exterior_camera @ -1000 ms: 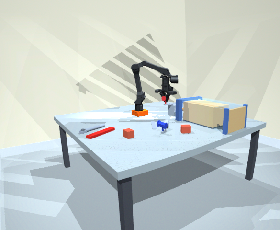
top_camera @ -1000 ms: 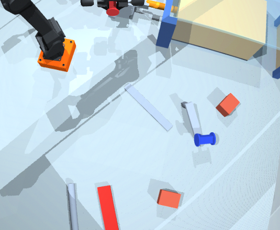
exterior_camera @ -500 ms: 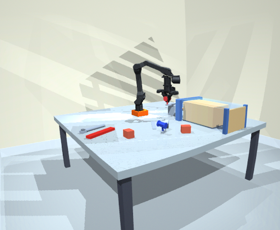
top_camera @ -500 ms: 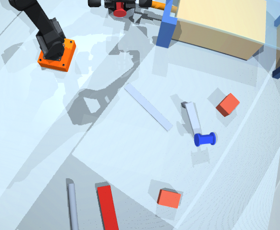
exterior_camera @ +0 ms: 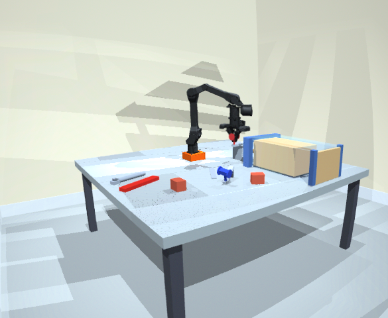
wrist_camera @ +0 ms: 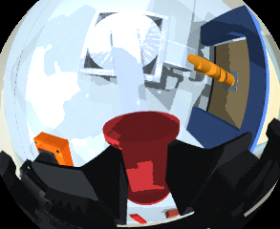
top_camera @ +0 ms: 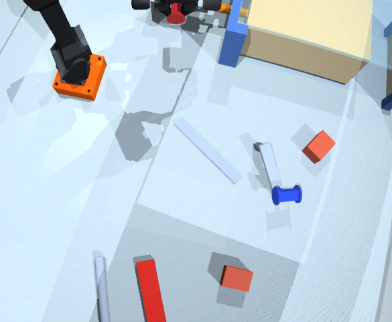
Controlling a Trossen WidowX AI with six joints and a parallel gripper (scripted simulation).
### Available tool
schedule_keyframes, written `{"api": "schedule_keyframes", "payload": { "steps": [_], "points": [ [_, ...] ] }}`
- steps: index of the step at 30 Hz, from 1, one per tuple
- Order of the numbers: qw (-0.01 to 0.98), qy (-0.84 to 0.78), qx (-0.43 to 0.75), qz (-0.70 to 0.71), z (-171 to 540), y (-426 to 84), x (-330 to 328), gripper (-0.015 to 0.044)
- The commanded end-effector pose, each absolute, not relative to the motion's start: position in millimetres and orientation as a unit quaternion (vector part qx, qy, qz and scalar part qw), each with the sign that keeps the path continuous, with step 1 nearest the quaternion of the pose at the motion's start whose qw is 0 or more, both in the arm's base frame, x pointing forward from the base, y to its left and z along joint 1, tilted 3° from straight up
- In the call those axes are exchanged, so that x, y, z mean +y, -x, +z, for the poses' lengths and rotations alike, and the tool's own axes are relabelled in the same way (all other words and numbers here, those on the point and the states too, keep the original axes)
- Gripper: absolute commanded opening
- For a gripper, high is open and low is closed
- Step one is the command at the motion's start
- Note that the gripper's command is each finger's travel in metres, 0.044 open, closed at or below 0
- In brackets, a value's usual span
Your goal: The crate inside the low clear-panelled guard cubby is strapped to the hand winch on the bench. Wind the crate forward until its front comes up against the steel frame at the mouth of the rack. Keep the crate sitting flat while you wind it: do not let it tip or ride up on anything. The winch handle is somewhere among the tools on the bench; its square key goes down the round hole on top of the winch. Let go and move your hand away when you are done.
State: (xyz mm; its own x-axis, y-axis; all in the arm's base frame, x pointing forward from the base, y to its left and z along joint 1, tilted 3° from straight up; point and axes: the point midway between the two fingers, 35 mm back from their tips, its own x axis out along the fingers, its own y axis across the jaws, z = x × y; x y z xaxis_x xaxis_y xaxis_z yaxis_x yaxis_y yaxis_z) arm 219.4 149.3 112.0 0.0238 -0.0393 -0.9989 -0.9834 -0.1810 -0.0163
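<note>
My gripper [exterior_camera: 234, 138] [wrist_camera: 140, 136] is shut on the red grip [top_camera: 175, 17] [exterior_camera: 231, 136] [wrist_camera: 141, 128] of a crank handle. The handle's pale arm [wrist_camera: 130, 76] reaches over the grey winch [exterior_camera: 237, 152] [wrist_camera: 83, 68] in the wrist view. Its key end is hidden, so I cannot tell whether it is in the hole. The tan crate [top_camera: 306, 34] [exterior_camera: 279, 156] [wrist_camera: 231, 57] sits flat inside the clear-panelled cubby, behind the blue frame [top_camera: 232, 45] [exterior_camera: 247, 152] [wrist_camera: 211, 125]. An orange rod [top_camera: 224, 8] [wrist_camera: 211, 71] runs through the frame mouth to the crate. Contact between crate and frame is unclear.
A blue-gripped crank [top_camera: 287, 194] [exterior_camera: 224, 172], a pale flat bar [top_camera: 206, 149], two orange-red blocks [top_camera: 319, 146] [top_camera: 237, 278], a red bar [top_camera: 151, 291] [exterior_camera: 138, 183] and a grey wrench [top_camera: 101, 287] [exterior_camera: 129, 177] lie on the bench. The orange arm base [top_camera: 97, 78] stands left of the winch.
</note>
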Motion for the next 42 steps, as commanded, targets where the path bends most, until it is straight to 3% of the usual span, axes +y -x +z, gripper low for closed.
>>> {"api": "schedule_keyframes", "payload": {
  "steps": [1, 42],
  "points": [
    [0.452, 0.565, 0.453, 0.521, 112.0, -233.2, 153.2, 0.0000],
    [0.454, 0.565, 0.452, 0.521, 113.3, -272.8, 183.3, 0.0000]
  ]
}}
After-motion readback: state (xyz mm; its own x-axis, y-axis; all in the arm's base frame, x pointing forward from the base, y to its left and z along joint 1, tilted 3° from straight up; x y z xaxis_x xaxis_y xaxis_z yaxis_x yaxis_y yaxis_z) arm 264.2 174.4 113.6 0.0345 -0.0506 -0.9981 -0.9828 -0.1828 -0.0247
